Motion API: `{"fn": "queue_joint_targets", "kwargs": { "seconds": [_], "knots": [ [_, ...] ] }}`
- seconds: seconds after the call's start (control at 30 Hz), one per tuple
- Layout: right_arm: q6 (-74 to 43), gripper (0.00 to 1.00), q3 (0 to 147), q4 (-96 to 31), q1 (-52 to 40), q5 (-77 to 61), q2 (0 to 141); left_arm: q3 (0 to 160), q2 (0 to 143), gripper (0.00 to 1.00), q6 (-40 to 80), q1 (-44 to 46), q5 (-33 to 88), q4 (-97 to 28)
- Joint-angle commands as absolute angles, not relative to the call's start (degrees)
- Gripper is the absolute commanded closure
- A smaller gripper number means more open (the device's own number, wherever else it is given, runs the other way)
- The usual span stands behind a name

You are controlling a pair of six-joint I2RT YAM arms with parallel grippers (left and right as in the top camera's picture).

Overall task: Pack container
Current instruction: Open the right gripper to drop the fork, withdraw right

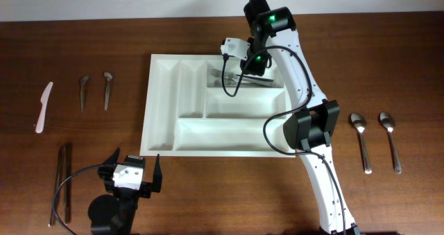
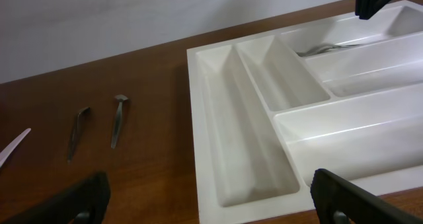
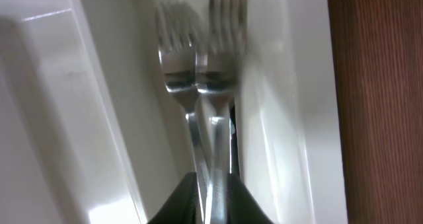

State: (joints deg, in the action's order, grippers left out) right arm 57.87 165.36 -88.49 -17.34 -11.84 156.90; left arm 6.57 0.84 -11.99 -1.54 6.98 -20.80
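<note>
The white container (image 1: 147,124) lies mid-table, with two narrow upright compartments and three long ones. In its top long compartment lie two metal forks (image 1: 229,77), side by side, tines to the left. My right gripper (image 1: 257,63) hangs over that compartment. In the right wrist view its jaws (image 3: 215,197) are opening around the handle of the nearer fork (image 3: 221,65), beside the other fork (image 3: 173,72). My left gripper (image 1: 134,164) stands open near the front edge, just off the container's front left corner (image 2: 244,184), with nothing between its fingers (image 2: 344,197).
Two spoons (image 1: 361,141) (image 1: 390,139) lie to the container's right. To its left are two small metal utensils (image 1: 82,91) (image 1: 107,89), a white plastic knife (image 1: 44,107), and two long metal knives (image 1: 62,183) by the front left edge.
</note>
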Motion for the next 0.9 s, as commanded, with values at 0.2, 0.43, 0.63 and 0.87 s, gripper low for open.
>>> {"fn": "queue_joint_targets", "kwargs": {
  "seconds": [0.2,0.43,0.63,0.87],
  "knots": [
    [55.96,0.30,164.97,-86.59,-17.19,-13.13,154.76,6.35,0.40,0.01,-12.71,-1.83,6.57,-20.84],
    [37.69,0.01,171.74,-84.25,-16.53,-8.40,150.89,6.35,0.40,0.01,-12.71,-1.83,6.57,-20.84],
    [25.96,0.01,178.60,-89.38,-13.54,-3.84,144.20,6.35,0.40,0.01,-12.71,-1.83,6.57,-20.84],
    [17.39,0.01,179.70,-95.94,-6.85,-3.88,135.52,6.35,0.40,0.01,-12.71,-1.83,6.57,-20.84]
  ]
}}
